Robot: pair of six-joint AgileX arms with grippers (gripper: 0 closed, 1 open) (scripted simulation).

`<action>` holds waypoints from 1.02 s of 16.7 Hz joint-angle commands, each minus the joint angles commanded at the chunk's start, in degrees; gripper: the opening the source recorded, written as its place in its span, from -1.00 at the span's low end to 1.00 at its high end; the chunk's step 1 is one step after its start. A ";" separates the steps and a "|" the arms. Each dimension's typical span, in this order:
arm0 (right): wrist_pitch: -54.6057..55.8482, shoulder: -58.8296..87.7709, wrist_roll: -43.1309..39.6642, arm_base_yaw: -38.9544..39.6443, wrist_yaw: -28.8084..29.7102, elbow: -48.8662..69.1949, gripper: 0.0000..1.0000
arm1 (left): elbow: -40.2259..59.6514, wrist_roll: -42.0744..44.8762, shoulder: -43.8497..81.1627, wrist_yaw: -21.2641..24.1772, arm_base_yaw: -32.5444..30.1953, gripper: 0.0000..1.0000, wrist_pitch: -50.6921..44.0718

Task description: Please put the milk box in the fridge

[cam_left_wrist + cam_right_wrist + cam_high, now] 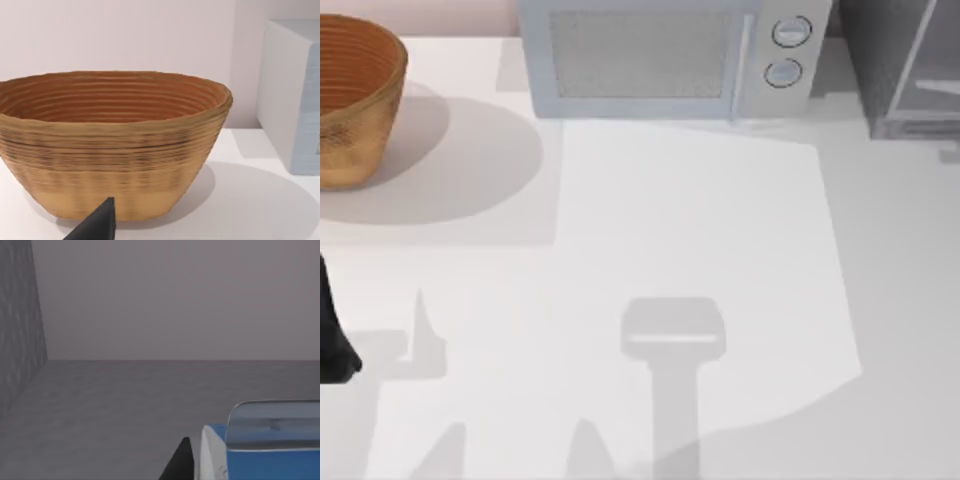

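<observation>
The milk box (265,450), a blue-topped carton with a white edge, sits close under the right wrist camera. My right gripper (250,474) is shut on it, one dark fingertip (179,462) against its side. Around them are the fridge's dark grey inner side wall (20,315), floor and back wall. From above, the fridge (900,70) stands at the table's far right corner. My left arm (332,335) is parked at the left edge; one of its dark fingertips (97,225) points at the basket, nothing beside it.
A woven basket (350,100) stands at the far left corner, close in front of the left wrist camera as the basket (110,145). A light grey microwave (670,55) with two round knobs stands at the back middle, just left of the fridge.
</observation>
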 joint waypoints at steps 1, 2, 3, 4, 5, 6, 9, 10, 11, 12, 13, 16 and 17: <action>-0.15 -0.09 0.09 0.31 0.02 -0.27 -1.00 | 0.00 0.00 0.00 0.00 0.00 1.00 0.00; -0.19 -0.04 0.09 0.33 0.02 -0.13 -1.00 | 0.00 0.00 0.00 0.00 0.00 1.00 0.00; -0.45 0.20 0.08 0.38 0.09 0.58 -1.00 | 0.00 0.00 0.00 0.00 0.00 1.00 0.00; -0.95 0.62 0.11 0.40 0.28 1.88 -1.00 | 0.00 0.00 0.00 0.00 0.00 1.00 0.00; -1.77 1.31 0.15 0.42 0.57 3.81 -1.00 | 0.00 0.00 0.00 0.00 0.00 1.00 0.00; -2.93 2.25 0.19 0.49 0.89 6.35 -1.00 | 0.00 0.00 0.00 0.00 0.00 1.00 0.00; -7.92 6.06 0.23 1.15 1.78 15.56 -1.00 | 0.00 0.00 0.00 0.00 0.00 1.00 0.00; -9.94 7.52 0.21 1.48 2.06 18.79 -1.00 | 0.00 0.00 0.00 0.00 0.00 1.00 0.00; -12.01 9.00 0.19 1.83 2.31 21.99 -1.00 | 0.00 0.00 0.00 0.00 0.00 1.00 0.00; -14.04 10.41 0.15 2.20 2.54 25.02 -1.00 | 0.00 0.00 0.00 0.00 0.00 1.00 0.00; -15.96 11.69 0.11 2.55 2.76 27.88 -1.00 | 0.00 0.00 0.00 0.00 0.00 1.00 0.00; -20.33 14.42 -0.05 3.40 3.22 34.54 -1.00 | 0.00 0.00 0.00 0.00 0.00 1.00 0.00; -21.12 14.87 -0.07 3.53 3.34 35.61 -1.00 | 0.00 0.00 0.00 0.00 0.00 1.00 0.00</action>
